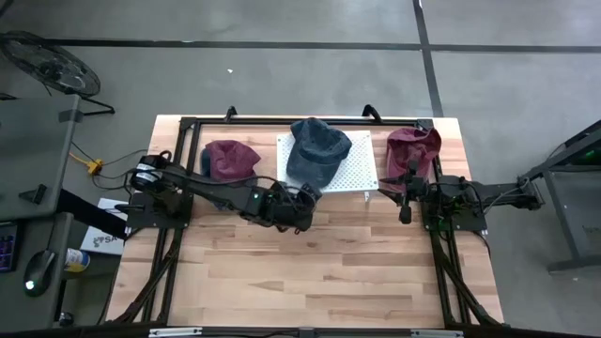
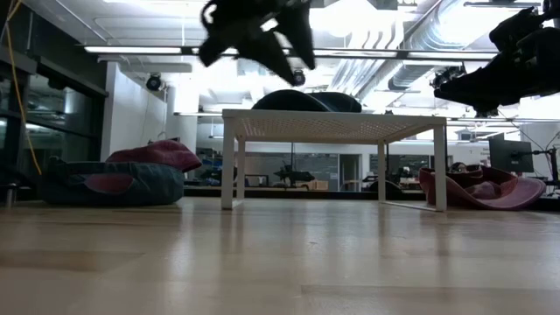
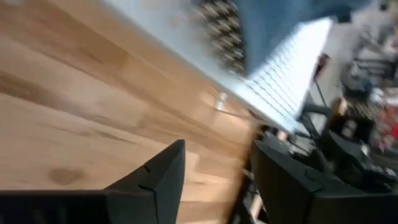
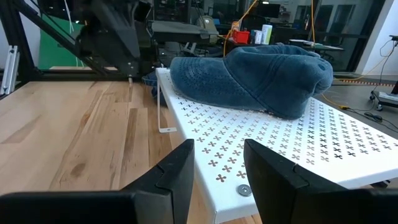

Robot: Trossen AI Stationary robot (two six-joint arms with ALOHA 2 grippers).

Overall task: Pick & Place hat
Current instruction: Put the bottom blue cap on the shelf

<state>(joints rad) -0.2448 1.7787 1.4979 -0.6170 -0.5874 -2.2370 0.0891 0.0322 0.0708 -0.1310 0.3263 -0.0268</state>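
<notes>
Blue hat (image 1: 317, 150) sits on the white perforated stand (image 1: 357, 169), just beyond the left gripper (image 1: 302, 199), whose fingers stand parted and empty by the brim. Right gripper (image 1: 406, 212) waits beside the stand, fingers parted, holding nothing.

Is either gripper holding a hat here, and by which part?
Neither: the left gripper and right gripper are open and empty; the blue hat lies on the white stand.

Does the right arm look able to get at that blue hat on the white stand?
Probably yes: the blue hat lies uncovered on the white stand, straight ahead of the right tool, whose fingers are open.
</notes>
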